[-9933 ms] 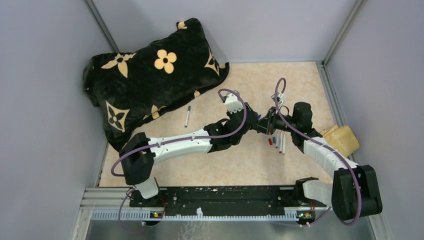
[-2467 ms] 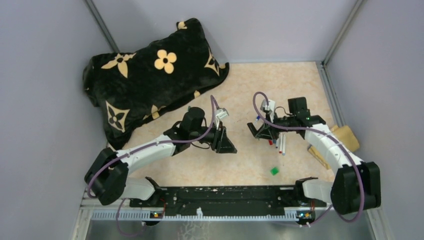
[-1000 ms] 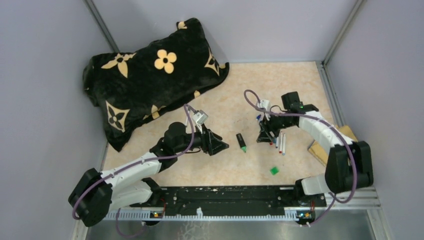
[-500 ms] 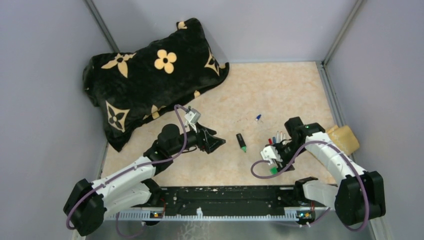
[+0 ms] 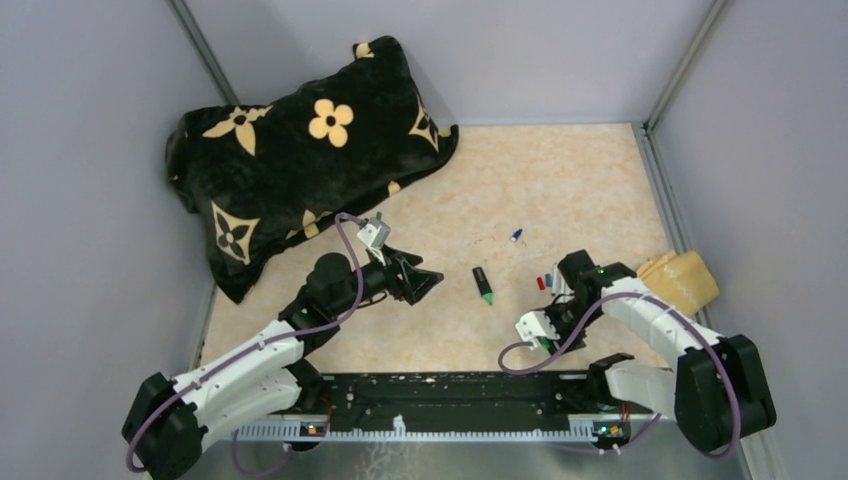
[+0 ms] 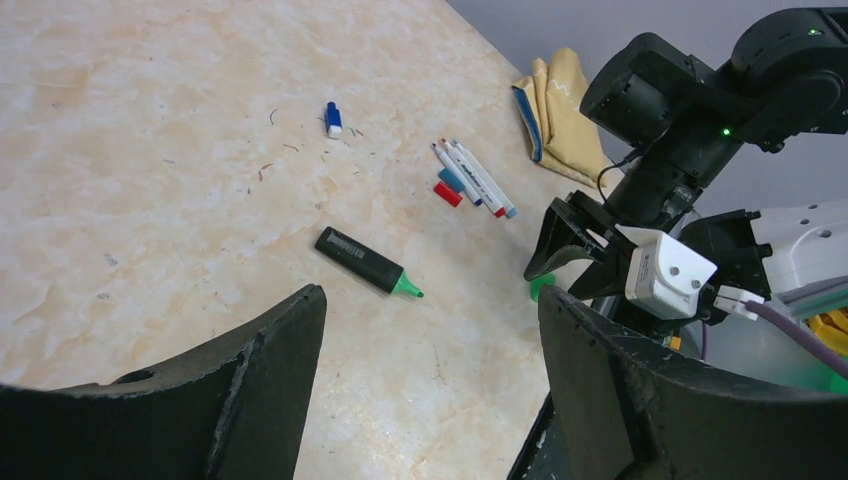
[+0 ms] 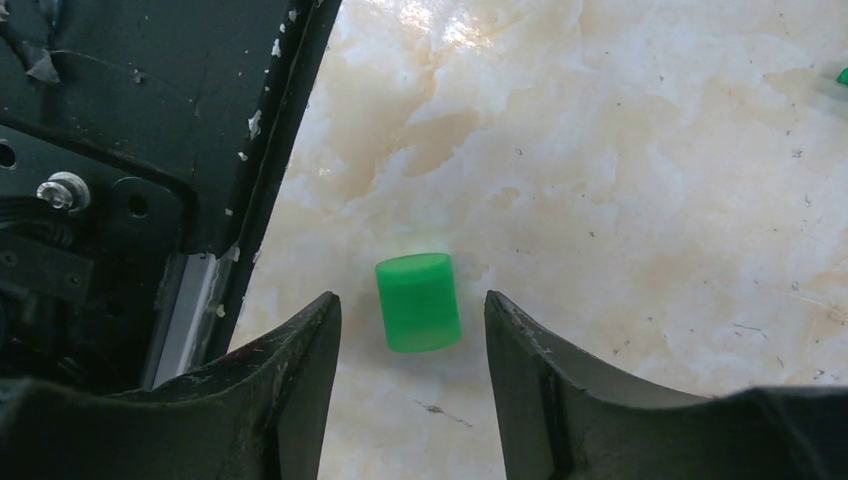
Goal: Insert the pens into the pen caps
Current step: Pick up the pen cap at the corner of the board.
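Black plush blanket [image 5: 300, 150] with tan flowers, far left of the black marker [image 5: 483, 285]. The left arm reaches up from its base; its gripper [image 5: 418, 280] is just left of the marker and aimed at it, jaws spread wide with nothing between them (wrist view: gripper [image 6: 432, 297]).

Marker [image 6: 365, 262]: thick black barrel, bare green tip toward the near edge, lying flat, uncapped. Blue cap [image 5: 516, 236], a small stub, is beyond the marker and slightly right. Thin pens [image 5: 557, 280] with pale barrels lie side by side right of the marker, with a red cap [image 5: 541, 283] next to them.

Green cap [image 7: 418, 301]: a short bright cylinder on its side, right of the marker and nearer the table's edge. The right arm is folded, wrist bent down. The right gripper [image 7: 410, 325] straddles the cap with jaws parted and a gap on each side, nothing gripped.

Tan cloth [image 5: 683, 278] is far right of the marker.

One second earlier the right gripper stood at the thin pens; the left gripper was closer to the marker
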Robot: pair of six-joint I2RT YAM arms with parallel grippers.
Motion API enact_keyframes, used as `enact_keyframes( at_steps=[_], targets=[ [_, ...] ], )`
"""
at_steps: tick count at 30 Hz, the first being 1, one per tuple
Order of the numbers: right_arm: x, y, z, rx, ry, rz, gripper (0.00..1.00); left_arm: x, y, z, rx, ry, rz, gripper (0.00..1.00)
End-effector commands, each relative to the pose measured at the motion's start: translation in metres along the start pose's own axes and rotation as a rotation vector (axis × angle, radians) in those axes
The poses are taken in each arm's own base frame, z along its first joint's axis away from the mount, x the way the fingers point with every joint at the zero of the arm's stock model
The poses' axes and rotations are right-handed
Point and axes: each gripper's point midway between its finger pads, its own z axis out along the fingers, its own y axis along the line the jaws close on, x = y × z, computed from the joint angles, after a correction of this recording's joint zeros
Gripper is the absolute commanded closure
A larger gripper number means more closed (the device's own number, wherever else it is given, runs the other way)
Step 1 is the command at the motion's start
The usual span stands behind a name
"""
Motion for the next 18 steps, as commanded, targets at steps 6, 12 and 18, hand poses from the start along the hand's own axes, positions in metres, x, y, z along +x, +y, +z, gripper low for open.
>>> enact_keyframes(
  at_steps=[6, 12, 18],
  targets=[
    [0.004, -0.004, 0.008, 0.027, 0.040, -0.042, 0.61, 0.000, 0.008, -0.002, -0.033, -0.007, 0.020, 0.18],
    [-0.002, -0.016, 0.004, 0.070, 0.025, -0.008, 0.77, -0.004, 0.007, -0.003, -0.036, -0.016, 0.027, 0.18],
    [-0.053, -0.065, -0.017, 0.220, -0.211, 0.146, 0.88, -0.015, 0.009, -0.005, -0.062, -0.034, 0.052, 0.18]
  ],
)
